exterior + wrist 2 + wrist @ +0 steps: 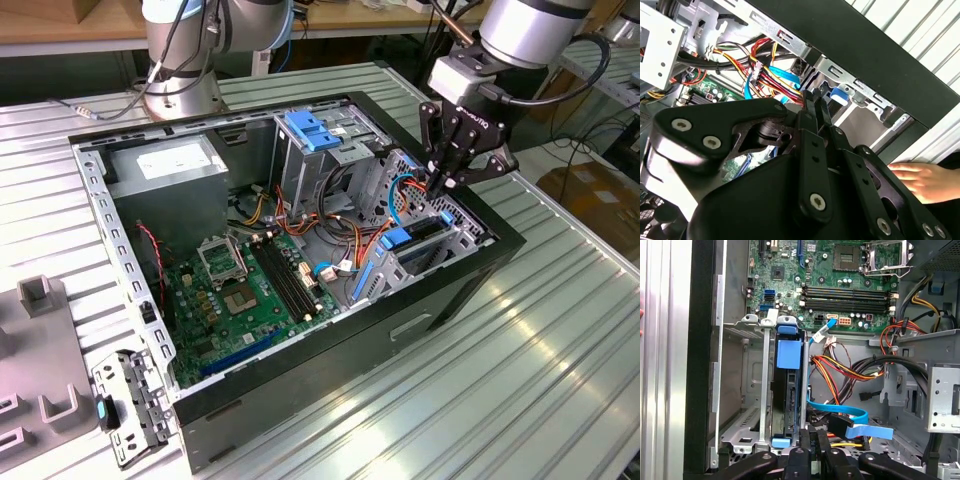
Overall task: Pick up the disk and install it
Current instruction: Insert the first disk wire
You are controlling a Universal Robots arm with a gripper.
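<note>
Black linkage of the gripper [812,107] fills the foreground in both wrist views; fingers pressed together, gripping nothing, tips poised just above the drive cage. Disk [787,390]: dark body in blue carrier, seated upright in the metal drive cage [747,385] at the corner of the computer case [420,320] nearest the exterior view's right. Blue ribbon cable [850,420] and bundled red, yellow and orange wires [840,367] lie just beside the cage. Green motherboard [250,290] covers part of the case floor. Hand [920,180] rests outside the case wall. Perforated bracket [130,405] lies on the ribbed table [520,380], near the case's front corner.
</note>
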